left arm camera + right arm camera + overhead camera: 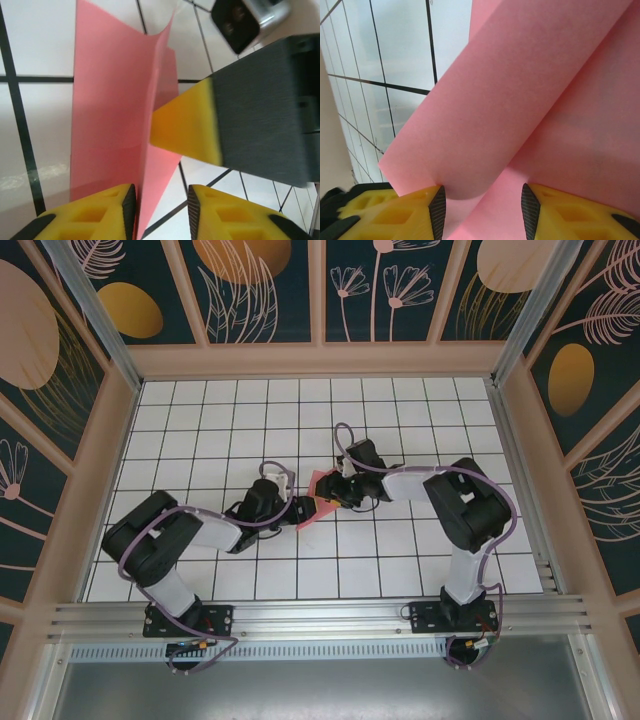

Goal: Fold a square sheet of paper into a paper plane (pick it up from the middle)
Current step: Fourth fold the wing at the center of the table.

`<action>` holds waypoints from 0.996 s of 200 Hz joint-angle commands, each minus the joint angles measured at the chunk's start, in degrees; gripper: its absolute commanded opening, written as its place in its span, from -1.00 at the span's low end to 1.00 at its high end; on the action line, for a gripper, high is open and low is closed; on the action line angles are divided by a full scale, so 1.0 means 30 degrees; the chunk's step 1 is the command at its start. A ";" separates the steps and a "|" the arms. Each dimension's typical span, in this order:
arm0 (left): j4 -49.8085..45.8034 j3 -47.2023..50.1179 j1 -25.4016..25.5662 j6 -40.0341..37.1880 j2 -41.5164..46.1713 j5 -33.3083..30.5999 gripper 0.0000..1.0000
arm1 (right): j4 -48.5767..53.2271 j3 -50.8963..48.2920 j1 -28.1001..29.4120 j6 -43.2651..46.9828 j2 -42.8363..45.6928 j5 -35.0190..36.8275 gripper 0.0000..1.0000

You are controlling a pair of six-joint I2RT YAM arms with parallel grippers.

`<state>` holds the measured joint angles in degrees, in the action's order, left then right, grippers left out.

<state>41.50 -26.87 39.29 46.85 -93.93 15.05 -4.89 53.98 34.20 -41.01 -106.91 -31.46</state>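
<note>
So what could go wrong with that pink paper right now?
The left claw stands open around the raised flap of the pink sheet, so the sheet may slip or spring flat. The right claw has a finger against that flap and could crease it crooked. Between its tips the fold is a soft curl, which may unroll.

Sheet of paper [322,485]: thin, plain pink-red, no marks. Partly folded, not flat. Lies near the middle of the white tiled table [250,420].

Left wrist view, sheet [107,110]: 1 panel flat on the tiles, a 2nd panel standing upright from a long crease, top corner curling over.

Right wrist view, sheet [520,100]: upper flap bowed into a soft roll, not pressed flat, above a lower layer.
</note>
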 commanded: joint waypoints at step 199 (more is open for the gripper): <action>-0.4281 -0.2371 -0.0064 -0.0364 -0.0578 -0.0957 -0.82 | 0.6284 0.2077 0.0174 -0.0097 -0.2671 0.4013 -0.07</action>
<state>31.24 -32.45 39.29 46.37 -94.54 13.47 7.73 61.87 34.98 -41.23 -110.00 -28.49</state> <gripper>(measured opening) 0.106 0.469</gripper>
